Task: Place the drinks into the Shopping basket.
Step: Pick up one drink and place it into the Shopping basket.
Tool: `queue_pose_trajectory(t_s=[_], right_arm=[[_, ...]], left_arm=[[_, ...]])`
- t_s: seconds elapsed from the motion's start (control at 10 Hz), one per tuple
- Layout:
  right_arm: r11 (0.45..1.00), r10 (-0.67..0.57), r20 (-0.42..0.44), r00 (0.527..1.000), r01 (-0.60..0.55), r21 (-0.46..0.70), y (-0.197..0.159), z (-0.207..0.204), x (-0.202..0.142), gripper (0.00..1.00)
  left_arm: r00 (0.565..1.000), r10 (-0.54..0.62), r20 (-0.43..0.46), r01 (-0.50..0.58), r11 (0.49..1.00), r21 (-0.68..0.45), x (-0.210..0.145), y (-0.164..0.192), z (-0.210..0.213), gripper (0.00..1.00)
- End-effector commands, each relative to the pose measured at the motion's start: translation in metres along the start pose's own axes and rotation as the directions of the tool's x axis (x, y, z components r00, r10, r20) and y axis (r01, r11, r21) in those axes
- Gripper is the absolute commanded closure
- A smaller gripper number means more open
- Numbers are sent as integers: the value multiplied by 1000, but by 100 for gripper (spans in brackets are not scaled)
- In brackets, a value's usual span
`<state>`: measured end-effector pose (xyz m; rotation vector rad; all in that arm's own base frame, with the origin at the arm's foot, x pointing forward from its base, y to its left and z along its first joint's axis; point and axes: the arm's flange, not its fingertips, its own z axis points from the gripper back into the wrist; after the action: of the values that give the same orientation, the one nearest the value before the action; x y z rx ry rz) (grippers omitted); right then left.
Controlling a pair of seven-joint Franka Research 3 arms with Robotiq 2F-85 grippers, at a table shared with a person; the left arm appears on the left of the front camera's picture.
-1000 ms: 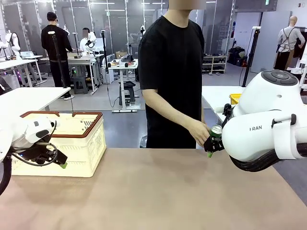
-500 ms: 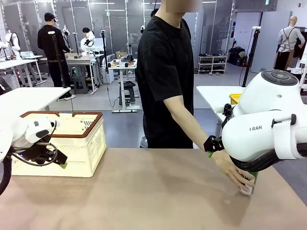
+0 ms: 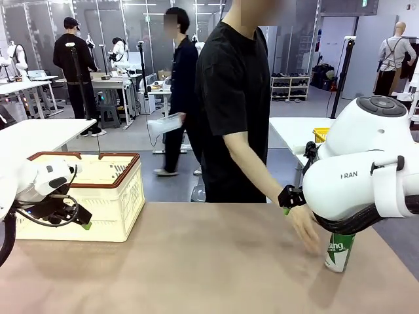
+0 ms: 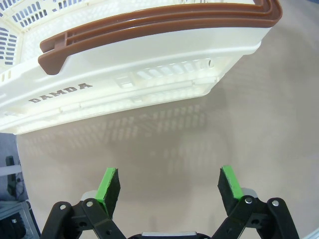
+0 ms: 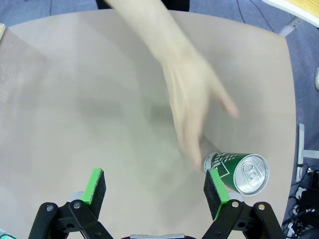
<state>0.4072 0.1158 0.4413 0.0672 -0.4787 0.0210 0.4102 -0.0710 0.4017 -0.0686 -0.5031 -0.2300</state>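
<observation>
The right end effector (image 5: 155, 189) hangs over the table (image 3: 196, 268) with its jaws spread wide and nothing between the green pads. A green can (image 5: 239, 172) now stands upright on the table below it, in line with one pad and outside the gap, not centred. Half a second ago the person's hand (image 3: 306, 229) was wrapped round this can, setting it down; a second ago the can was in the air, in that hand. The hand has let go and is drawing back, blurred, its fingers near the can but off it. So the drink has been handed to the table, within the right arm's reach, and it seems free to be picked up once the hand clears.

Farther left, the left end effector (image 4: 169, 183) is unchanged, open and empty beside the Shopping basket (image 3: 98, 203), which sits well apart from the can at the table's far left.
</observation>
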Motion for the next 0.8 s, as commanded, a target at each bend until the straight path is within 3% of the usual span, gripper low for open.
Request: queue_pose_trajectory(t_s=[0.0,0.5,0.7], right_arm=[[1000,9,0,1000,-9,2,0,0,0,0],[993,37,-63,997,-43,-107,-29,35,27,0],[993,29,-168,985,-48,-109,-51,49,39,0]], left_arm=[[1000,5,-2,-5,1000,-2,-1,2,-1,0],[1000,5,-2,-5,1000,-2,-1,2,-1,0],[1000,5,-2,-5,1000,-2,-1,2,-1,0]])
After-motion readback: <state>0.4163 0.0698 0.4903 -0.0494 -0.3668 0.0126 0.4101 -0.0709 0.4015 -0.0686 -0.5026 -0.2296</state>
